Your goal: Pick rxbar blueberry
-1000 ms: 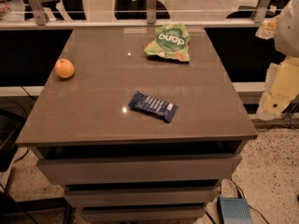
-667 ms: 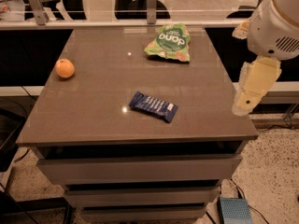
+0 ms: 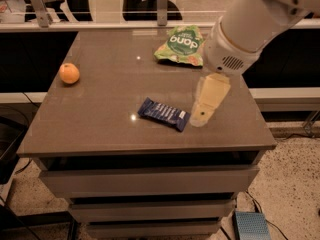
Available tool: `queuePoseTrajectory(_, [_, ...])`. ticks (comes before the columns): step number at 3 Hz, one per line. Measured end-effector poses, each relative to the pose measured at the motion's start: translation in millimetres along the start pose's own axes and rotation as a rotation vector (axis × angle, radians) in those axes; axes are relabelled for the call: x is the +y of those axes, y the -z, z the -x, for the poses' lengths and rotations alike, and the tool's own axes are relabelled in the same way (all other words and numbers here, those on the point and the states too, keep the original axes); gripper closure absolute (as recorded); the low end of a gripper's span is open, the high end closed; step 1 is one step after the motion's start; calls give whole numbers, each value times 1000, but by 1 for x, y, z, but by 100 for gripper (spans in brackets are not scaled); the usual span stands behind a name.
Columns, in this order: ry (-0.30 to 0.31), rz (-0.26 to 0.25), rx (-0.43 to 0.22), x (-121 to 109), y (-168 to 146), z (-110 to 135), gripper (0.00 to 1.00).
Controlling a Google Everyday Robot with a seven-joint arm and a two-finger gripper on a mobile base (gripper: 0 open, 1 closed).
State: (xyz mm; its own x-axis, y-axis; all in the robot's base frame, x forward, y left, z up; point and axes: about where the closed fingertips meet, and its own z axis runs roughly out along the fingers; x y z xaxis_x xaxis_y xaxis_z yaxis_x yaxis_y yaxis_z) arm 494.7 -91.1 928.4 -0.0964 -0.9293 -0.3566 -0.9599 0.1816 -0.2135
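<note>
The rxbar blueberry is a flat dark navy bar with white lettering. It lies at a slant near the front middle of the brown table. My gripper hangs from the white arm that reaches in from the upper right. Its pale tip is just right of the bar's right end, well above the tabletop. It holds nothing that I can see.
A green snack bag lies at the back of the table, partly behind the arm. An orange sits near the left edge. Drawers are below the tabletop. A railing and chair legs stand behind the table.
The arm has swung in from the right edge of the view over the table. The gripper has moved left and down to beside the bar's right end. The bar, bag and orange have not moved.
</note>
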Motion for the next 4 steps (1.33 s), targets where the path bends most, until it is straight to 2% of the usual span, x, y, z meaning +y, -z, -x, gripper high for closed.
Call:
queuePoseTrajectory(1, [-7, 52, -47, 12, -36, 25, 0])
queuePoseTrajectory(3, [-8, 129, -93, 30, -90, 58, 0])
queuePoseTrajectory(4, [-5, 127, -94, 23, -108, 64, 0])
